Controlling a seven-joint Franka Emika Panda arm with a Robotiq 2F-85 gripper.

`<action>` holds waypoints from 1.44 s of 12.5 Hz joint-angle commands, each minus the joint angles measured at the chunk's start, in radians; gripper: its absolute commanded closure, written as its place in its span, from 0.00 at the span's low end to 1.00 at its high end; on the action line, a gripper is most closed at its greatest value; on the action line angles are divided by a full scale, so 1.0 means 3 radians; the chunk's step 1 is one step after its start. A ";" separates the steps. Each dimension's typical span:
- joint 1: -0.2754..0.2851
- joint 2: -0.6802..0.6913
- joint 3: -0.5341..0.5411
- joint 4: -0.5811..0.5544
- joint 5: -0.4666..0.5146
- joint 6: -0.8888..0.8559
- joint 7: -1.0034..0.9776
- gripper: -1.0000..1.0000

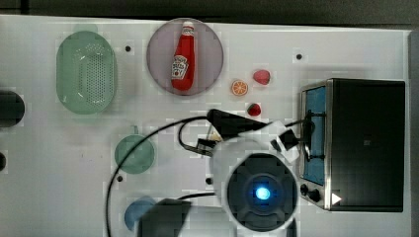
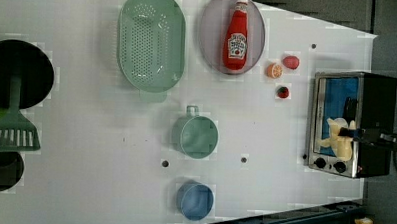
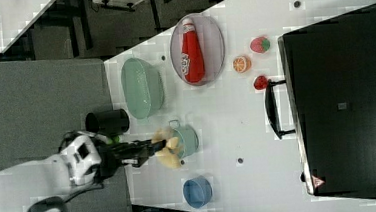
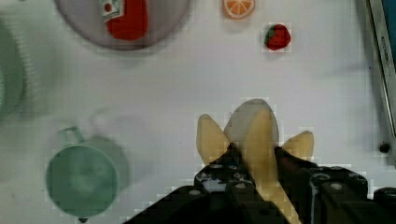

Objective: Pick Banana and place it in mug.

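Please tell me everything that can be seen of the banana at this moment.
The banana is pale yellow and half peeled: peel flaps spread to the sides around a lighter tip. It looks like a toy of plastic or rubber. The gripper is shut on its lower part and holds it in the air above the white table; nothing else touches it. In the wrist view the empty green mug stands apart from it, so it is not yet over the mug.

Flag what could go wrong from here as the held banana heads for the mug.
1. The tool is shut on a peeled banana with splayed peel flaps; those could catch the small mug's rim.
2. The banana looks about as long as the mug is wide, so it may tip out.
3. The blue cup sits close to the mug; a drift could end there.
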 commanded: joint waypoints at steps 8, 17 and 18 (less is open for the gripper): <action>0.0185 0.0244 0.1329 0.0028 0.0361 -0.0063 0.1973 0.73; 0.0186 0.1147 0.1728 -0.0254 0.0370 0.1155 0.2606 0.73; 0.0186 0.1216 0.1718 -0.0289 0.0370 0.1256 0.2606 0.69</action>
